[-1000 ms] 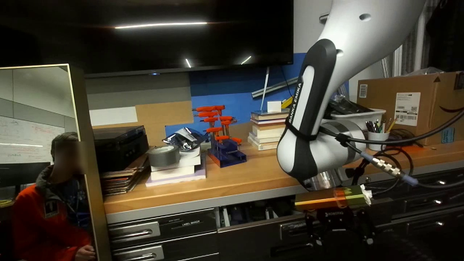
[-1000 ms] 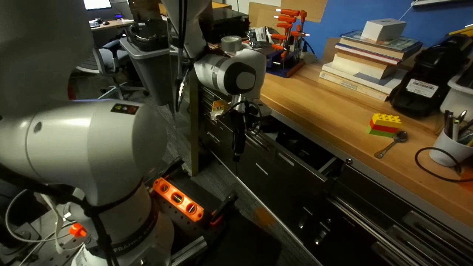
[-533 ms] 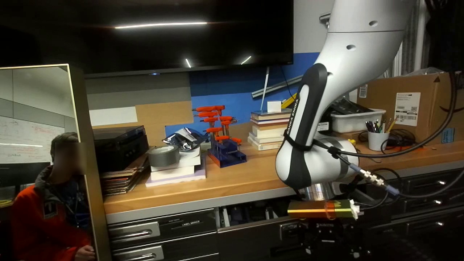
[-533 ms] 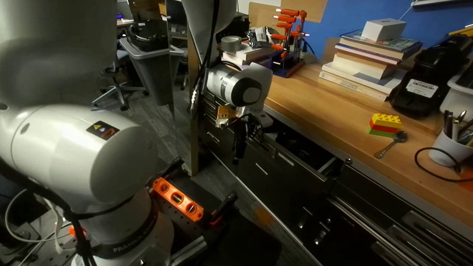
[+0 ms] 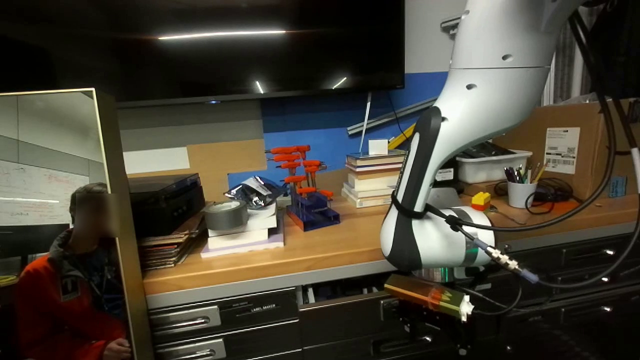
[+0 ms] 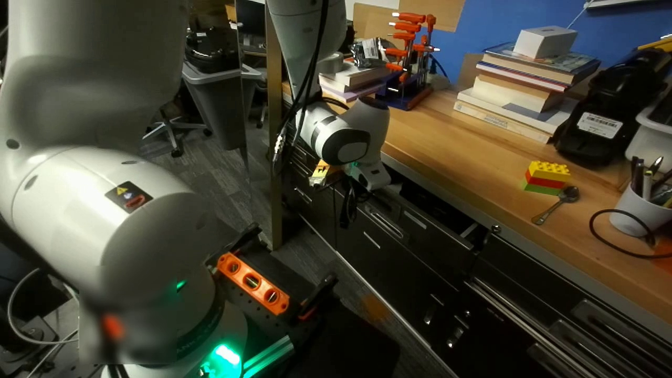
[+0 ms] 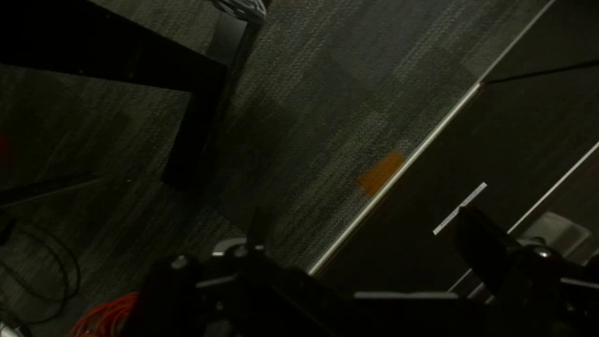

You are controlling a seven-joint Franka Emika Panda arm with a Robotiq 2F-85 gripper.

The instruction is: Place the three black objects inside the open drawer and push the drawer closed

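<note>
While the black silver-handled drawer stands partly open under the light-brown wooden counter, its dark inside difficult to distinguish, black fingers spread apart near the drawer front, yellow-red-green toy-brick stack beside silver metal spoon on the counter.

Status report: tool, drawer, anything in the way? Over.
Tool open, nothing gripped. Drawer partly open; dark contents too dim to identify. Arm partly hides drawer in both exterior views.

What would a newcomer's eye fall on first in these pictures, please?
Probably the big white robot arm first, dominating the right side of an exterior view. Left of it, orange-handled tools stand out, held in a blue rack on the wooden worktop. Below that worktop, a dark drawer stands partly open.
</note>
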